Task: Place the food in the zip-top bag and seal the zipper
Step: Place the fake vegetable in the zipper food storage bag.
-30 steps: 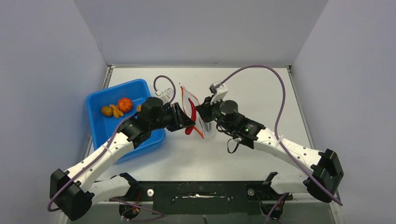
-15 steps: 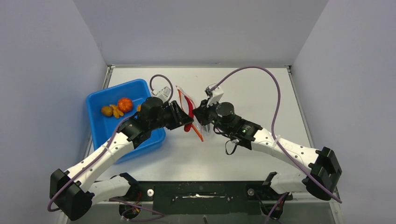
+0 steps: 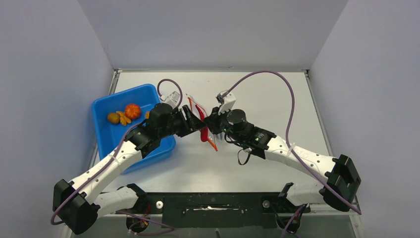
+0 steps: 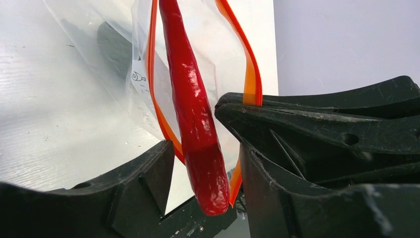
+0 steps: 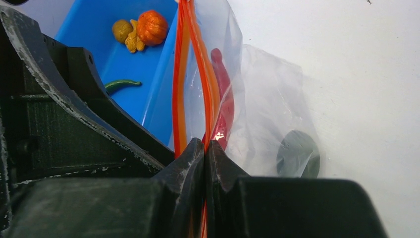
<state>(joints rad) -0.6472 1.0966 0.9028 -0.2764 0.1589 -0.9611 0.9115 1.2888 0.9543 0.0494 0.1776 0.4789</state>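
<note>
We see the right hand (image 5: 204,148) pinching the zipper (image 5: 179,74), holding the zip-top bag (image 5: 267,99) mid-table. The chili (image 4: 190,104) points lengthwise into its mouth, tail end untouched inside the spread left hand (image 4: 203,144).

Pale walls (image 3: 213,29), seemingly white tabletop (image 3: 267,94)

**Pale table, blue tray on its left side**

The pale grey table (image 3: 213,168) carries a blue plastic tray (image 3: 106,135), set askew close to the left edge. Just right of the tray, the clear zip-top bag (image 5: 267,99) is held up over the tabletop, with its mouth end raised off the surface.
</note>
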